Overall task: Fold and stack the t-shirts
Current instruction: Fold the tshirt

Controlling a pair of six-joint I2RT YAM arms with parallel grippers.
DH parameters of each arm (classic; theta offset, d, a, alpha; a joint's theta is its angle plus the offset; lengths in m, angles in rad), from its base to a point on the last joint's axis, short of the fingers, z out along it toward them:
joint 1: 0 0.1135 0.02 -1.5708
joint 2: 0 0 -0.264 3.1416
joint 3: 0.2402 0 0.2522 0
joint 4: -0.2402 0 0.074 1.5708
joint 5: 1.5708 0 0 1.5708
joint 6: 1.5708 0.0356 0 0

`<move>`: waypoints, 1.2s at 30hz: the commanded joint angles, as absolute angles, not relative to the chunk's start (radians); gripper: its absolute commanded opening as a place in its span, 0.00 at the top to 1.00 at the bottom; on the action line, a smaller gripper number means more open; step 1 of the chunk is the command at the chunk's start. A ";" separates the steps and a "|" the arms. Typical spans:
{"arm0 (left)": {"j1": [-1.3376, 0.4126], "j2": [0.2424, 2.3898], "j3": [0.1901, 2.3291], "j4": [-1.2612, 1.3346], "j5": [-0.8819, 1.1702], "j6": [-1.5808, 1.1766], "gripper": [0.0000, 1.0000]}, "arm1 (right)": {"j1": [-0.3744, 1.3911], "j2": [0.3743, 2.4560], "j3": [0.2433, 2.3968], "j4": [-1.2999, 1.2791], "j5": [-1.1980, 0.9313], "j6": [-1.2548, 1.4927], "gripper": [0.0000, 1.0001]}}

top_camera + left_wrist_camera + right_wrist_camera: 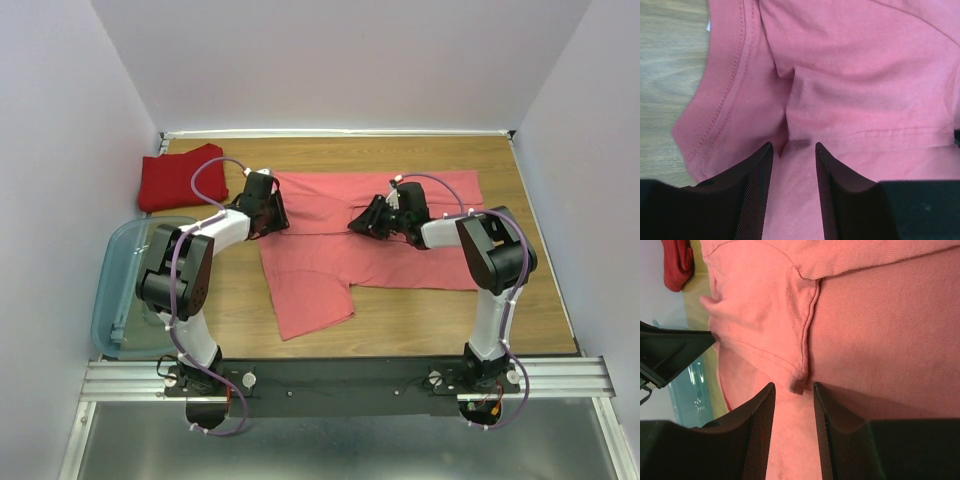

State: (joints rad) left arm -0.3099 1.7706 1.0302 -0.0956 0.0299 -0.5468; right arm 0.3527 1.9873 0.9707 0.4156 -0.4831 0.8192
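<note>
The clear, bluish plastic bin sits at your near left. Mid-table the salmon-pink t-shirt lies spread, a soft fine knit with stitched hems. Both arms reach forward and low over it: the left gripper at its left edge and the right gripper at a sleeve hem, the jaws of each parted and pinching nothing. At far left the deep red t-shirt lies in a rough rectangle.

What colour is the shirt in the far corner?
That shirt is deep red, clearest in the top view.
</note>
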 commanded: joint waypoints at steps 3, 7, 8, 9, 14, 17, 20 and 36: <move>-0.316 1.795 1.077 -0.101 -0.012 -0.534 0.52 | 0.356 2.006 0.986 0.411 -0.463 0.816 0.57; -0.321 1.799 1.086 -0.101 0.024 -0.535 0.56 | 0.357 2.005 0.989 0.413 -0.465 0.815 0.57; -0.325 1.798 1.085 -0.101 0.026 -0.532 0.58 | 0.356 2.009 0.991 0.411 -0.465 0.815 0.57; -0.327 1.793 1.085 -0.100 0.032 -0.532 0.59 | 0.356 2.010 0.991 0.413 -0.465 0.816 0.57; -0.331 1.787 1.085 -0.103 0.052 -0.529 0.61 | 0.356 2.022 0.999 0.414 -0.465 0.822 0.57; -0.333 1.792 1.085 -0.101 0.069 -0.532 0.64 | 0.356 2.026 1.000 0.414 -0.471 0.825 0.57; -0.339 1.792 1.083 -0.097 0.074 -0.532 0.66 | 0.356 2.026 1.002 0.414 -0.477 0.825 0.57; -0.344 1.724 1.074 -0.123 0.098 -0.554 1.00 | 0.356 1.985 1.002 0.382 -0.491 0.810 1.00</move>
State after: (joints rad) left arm -0.3363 1.7691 1.0660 -0.1043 0.0769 -0.5472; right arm 0.3527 2.0037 0.9867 0.4156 -0.4919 0.8303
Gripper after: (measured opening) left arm 0.004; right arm 0.010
